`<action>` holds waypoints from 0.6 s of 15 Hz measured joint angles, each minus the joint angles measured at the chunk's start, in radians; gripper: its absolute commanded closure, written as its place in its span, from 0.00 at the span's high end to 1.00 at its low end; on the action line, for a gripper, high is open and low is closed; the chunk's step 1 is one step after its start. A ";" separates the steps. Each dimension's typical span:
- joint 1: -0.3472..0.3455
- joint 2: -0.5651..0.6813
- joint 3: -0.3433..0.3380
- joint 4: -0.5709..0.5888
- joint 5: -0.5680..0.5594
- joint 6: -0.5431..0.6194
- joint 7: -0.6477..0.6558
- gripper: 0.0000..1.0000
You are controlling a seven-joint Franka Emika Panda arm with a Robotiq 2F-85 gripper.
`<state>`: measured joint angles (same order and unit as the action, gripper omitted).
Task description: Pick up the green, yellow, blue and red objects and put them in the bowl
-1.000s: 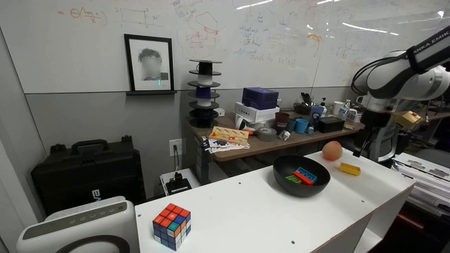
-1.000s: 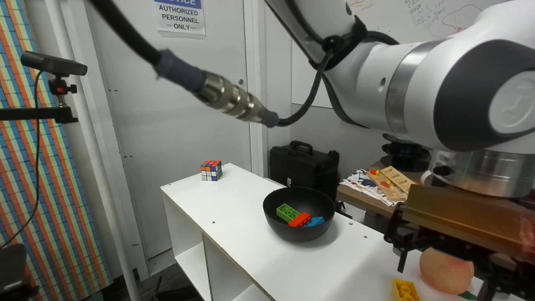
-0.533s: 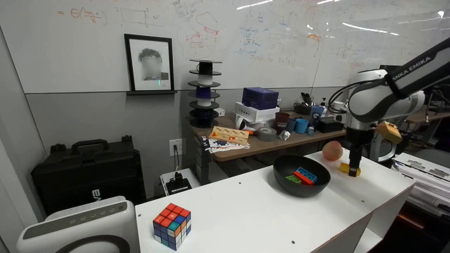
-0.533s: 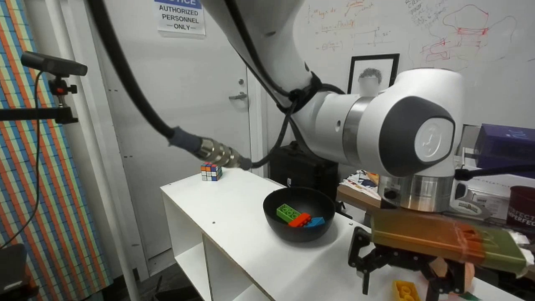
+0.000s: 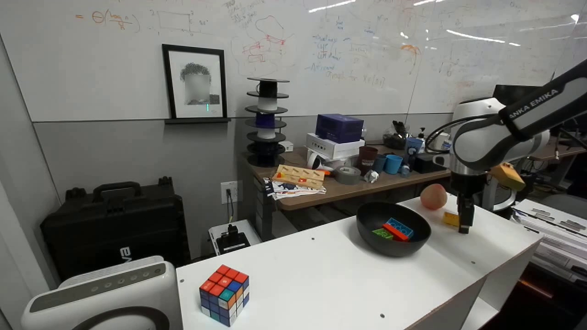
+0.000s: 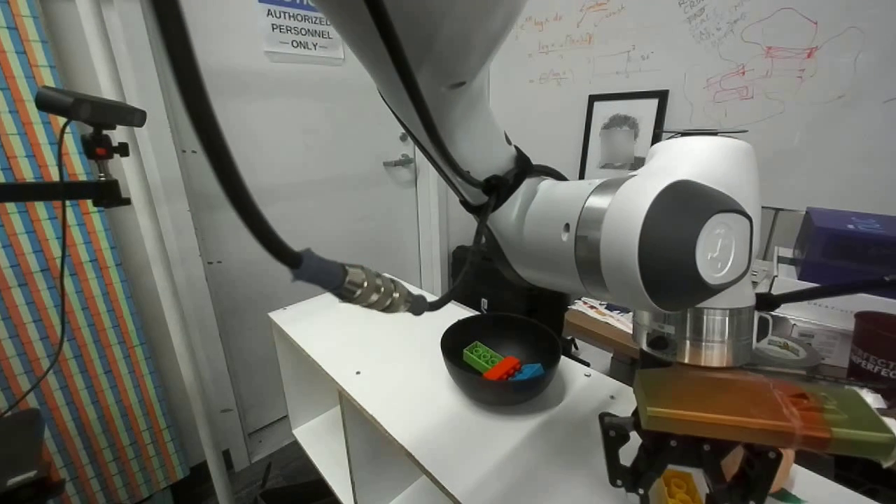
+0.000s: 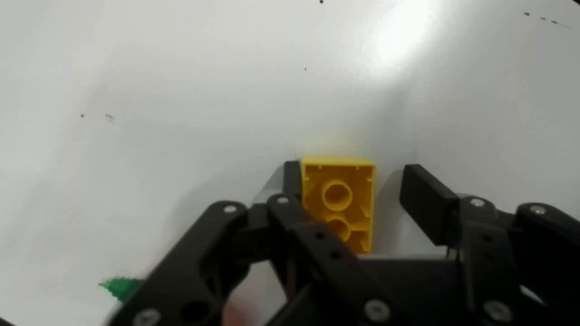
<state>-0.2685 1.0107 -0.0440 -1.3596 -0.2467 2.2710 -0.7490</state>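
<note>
The yellow block (image 7: pixel 358 197) lies hollow side up on the white surface, between the fingers of my gripper (image 7: pixel 354 190). In the wrist view the left finger stands against the block's side, seemingly touching it. A clear gap separates the right finger (image 7: pixel 426 203) from the block. Part of the block is hidden behind the left finger. In an exterior view the lowered gripper (image 5: pixel 465 224) covers one end of the yellow block (image 5: pixel 450 219). Inside the black bowl (image 6: pixel 500 393) rest the green block (image 6: pixel 480 355), red block (image 6: pixel 502 368) and blue block (image 6: pixel 530 372).
A peach-coloured ball (image 5: pixel 433 197) sits close behind the yellow block, with a green leaf (image 7: pixel 118 286) showing in the wrist view. The multicoloured cube (image 5: pixel 224 294) stands at the far end of the white surface (image 5: pixel 298 279). A cluttered desk (image 5: pixel 302 201) runs behind.
The arm has swung toward the bowl and come down, so the gripper now straddles the yellow block. Its jaws have drawn closer together. The bowl and its blocks have not moved.
</note>
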 measured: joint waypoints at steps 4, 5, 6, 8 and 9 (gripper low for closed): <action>0.034 -0.040 -0.019 -0.067 -0.045 0.042 0.010 0.17; 0.044 -0.051 -0.022 -0.091 -0.054 0.051 0.020 0.18; 0.054 -0.064 -0.025 -0.116 -0.065 0.060 0.027 0.17; 0.080 -0.098 -0.032 -0.182 -0.094 0.092 0.058 0.14; 0.095 -0.120 -0.036 -0.223 -0.107 0.114 0.081 0.14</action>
<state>-0.1731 0.8909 -0.0797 -1.5826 -0.3532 2.3845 -0.6678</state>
